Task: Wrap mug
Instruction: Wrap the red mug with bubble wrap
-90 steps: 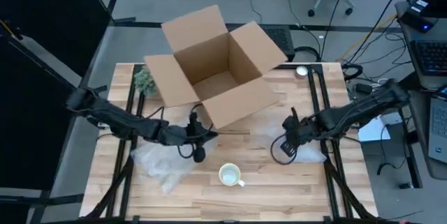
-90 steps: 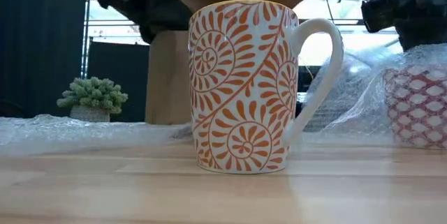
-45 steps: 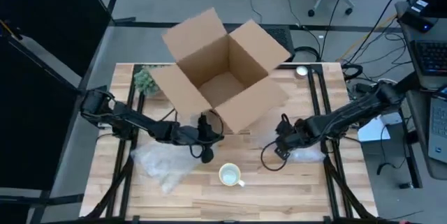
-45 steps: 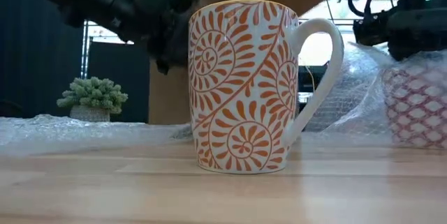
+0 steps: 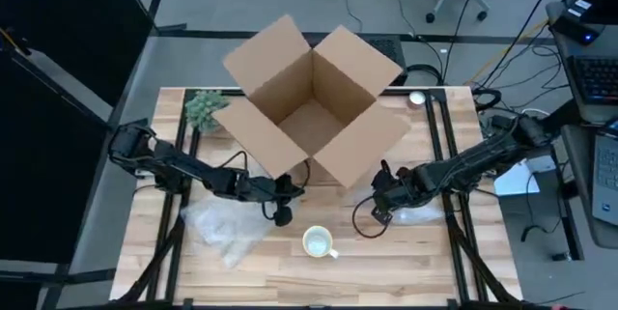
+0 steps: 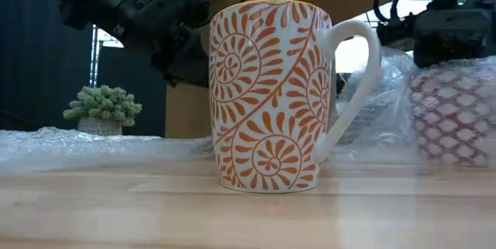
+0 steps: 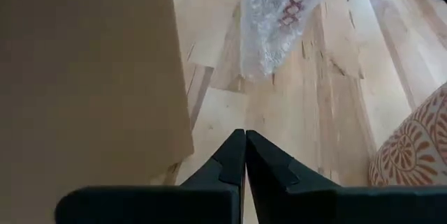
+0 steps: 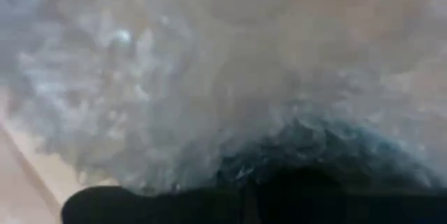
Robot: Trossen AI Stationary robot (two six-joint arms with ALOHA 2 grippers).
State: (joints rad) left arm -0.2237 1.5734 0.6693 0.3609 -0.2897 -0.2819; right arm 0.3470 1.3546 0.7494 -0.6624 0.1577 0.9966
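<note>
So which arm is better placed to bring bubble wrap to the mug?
Probably the right: its end effector is buried in bubble wrap beside the mug, while the left end effector is shut and empty.

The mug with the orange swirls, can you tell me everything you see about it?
The mug is white and looks like glazed ceramic, covered in orange spirals and little leaf shapes. It has one white loop handle. It stands upright on the wooden table, near the front edge, and seen from above it looks empty. Nothing grips or touches it. The left gripper hovers just behind it, fingers shut.
</note>
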